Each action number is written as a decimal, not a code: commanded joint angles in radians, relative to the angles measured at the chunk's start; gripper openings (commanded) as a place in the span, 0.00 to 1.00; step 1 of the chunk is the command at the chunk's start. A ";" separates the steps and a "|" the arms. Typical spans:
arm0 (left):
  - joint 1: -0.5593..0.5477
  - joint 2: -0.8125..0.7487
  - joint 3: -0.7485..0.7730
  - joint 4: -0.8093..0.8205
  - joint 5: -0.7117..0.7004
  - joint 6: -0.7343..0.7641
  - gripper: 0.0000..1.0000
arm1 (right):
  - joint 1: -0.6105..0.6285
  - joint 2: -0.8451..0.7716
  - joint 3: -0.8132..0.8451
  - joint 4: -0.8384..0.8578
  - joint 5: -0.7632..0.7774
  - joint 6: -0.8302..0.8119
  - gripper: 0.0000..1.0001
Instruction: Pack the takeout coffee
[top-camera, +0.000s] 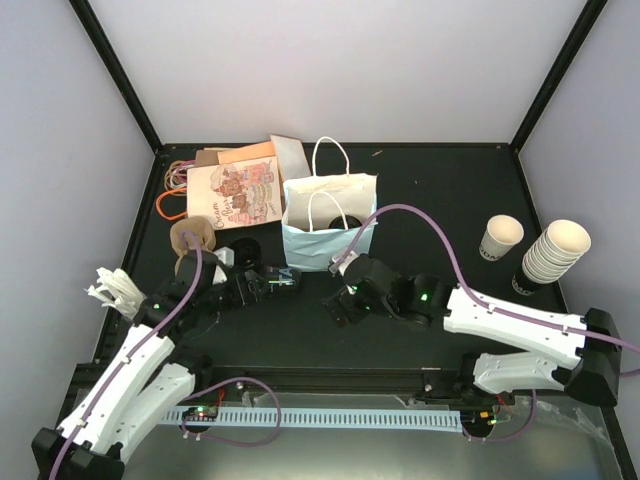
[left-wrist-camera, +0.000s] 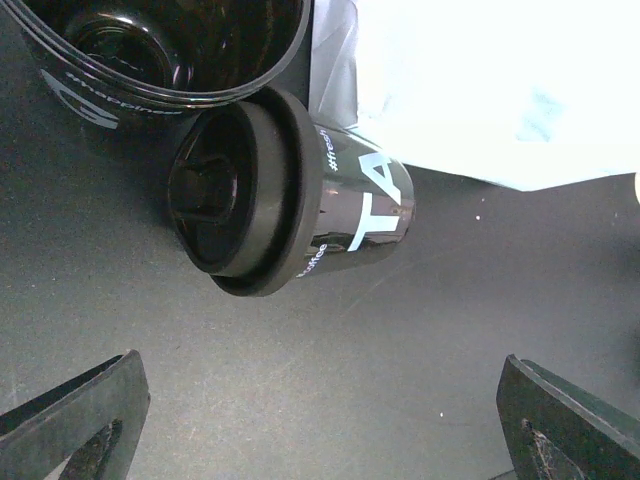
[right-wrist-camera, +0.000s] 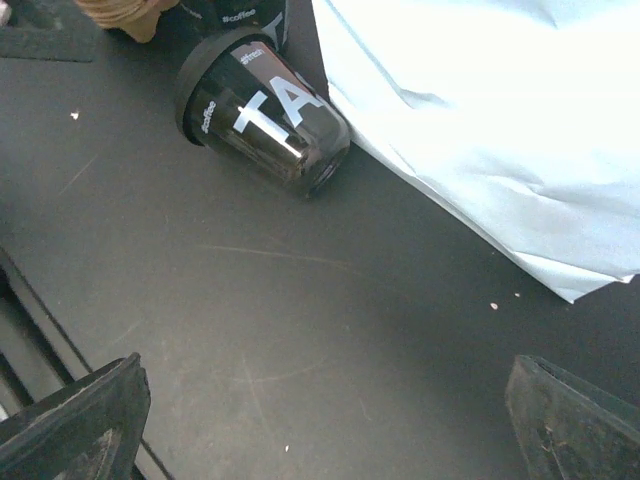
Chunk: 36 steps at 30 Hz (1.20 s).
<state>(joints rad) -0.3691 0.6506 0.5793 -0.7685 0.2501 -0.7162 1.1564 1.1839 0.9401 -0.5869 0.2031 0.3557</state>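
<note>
The takeout coffee (left-wrist-camera: 300, 205) is a dark cup with white lettering and a round black lid. It lies on its side on the black table, its base against the pale blue paper bag (left-wrist-camera: 480, 90). In the right wrist view the takeout coffee (right-wrist-camera: 262, 118) lies at the upper left, beside the pale blue bag (right-wrist-camera: 500, 120). My left gripper (left-wrist-camera: 320, 420) is open, a short way from the lid, with nothing between its fingers. On the other side, my right gripper (right-wrist-camera: 325, 420) is open and empty over bare table. Seen from above, the left gripper (top-camera: 280, 283) and right gripper (top-camera: 338, 300) face each other below the bag (top-camera: 330, 225).
A lidless dark cup (left-wrist-camera: 160, 50) stands just beyond the coffee, next to a brown pulp carrier (top-camera: 193, 237). Printed paper bags (top-camera: 235, 190) lie at the back left. At the right are a single cream cup (top-camera: 502, 238) and a stack of cream cups (top-camera: 555, 250).
</note>
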 joint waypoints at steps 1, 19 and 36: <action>0.029 0.027 0.036 0.038 0.069 0.067 0.98 | 0.003 -0.033 0.058 -0.105 -0.025 -0.054 1.00; 0.041 0.051 -0.063 0.222 0.022 0.110 0.90 | -0.135 -0.018 0.172 -0.113 -0.197 -0.307 1.00; 0.039 0.256 -0.022 0.317 -0.004 0.235 0.53 | -0.153 -0.011 0.075 -0.035 -0.255 -0.301 0.99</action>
<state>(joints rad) -0.3347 0.8860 0.5140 -0.4904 0.2550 -0.5323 1.0080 1.1957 1.0321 -0.6624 -0.0296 0.0536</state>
